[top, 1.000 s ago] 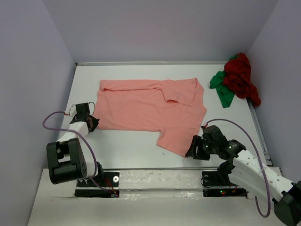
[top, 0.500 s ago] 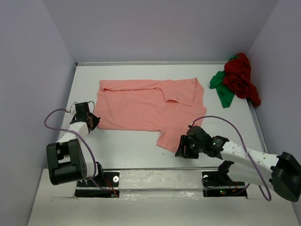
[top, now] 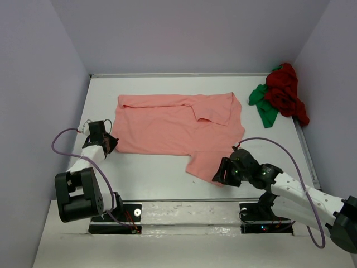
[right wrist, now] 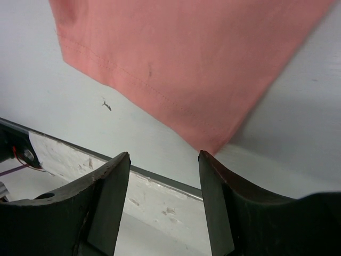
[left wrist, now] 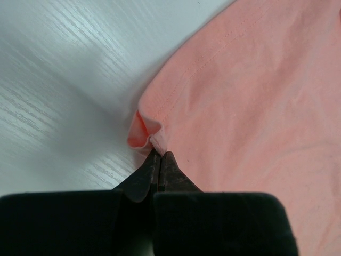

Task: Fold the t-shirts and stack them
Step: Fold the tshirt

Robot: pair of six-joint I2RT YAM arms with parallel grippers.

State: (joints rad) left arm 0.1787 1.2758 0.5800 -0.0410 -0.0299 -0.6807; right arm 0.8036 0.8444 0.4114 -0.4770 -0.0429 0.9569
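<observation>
The salmon-pink t-shirt (top: 178, 125) lies spread flat in the middle of the table, one sleeve folded in near its top right. My left gripper (top: 108, 144) is shut on the shirt's near left corner (left wrist: 151, 137), which bunches at the fingertips. My right gripper (top: 220, 174) stands open just off the shirt's near right corner (right wrist: 210, 143), nothing between its fingers (right wrist: 216, 184). The dark red t-shirt (top: 286, 92) and the bright green t-shirt (top: 263, 104) lie crumpled together at the far right.
The table (top: 150, 167) is white, with grey walls on three sides. The near edge strip (right wrist: 160, 186) with the arm bases runs just below the right gripper. A small dark speck (right wrist: 106, 104) lies on the table by the shirt hem.
The right gripper swung left along the near hem, then came back right to the shirt's near right corner. The left gripper holds its corner in place.
</observation>
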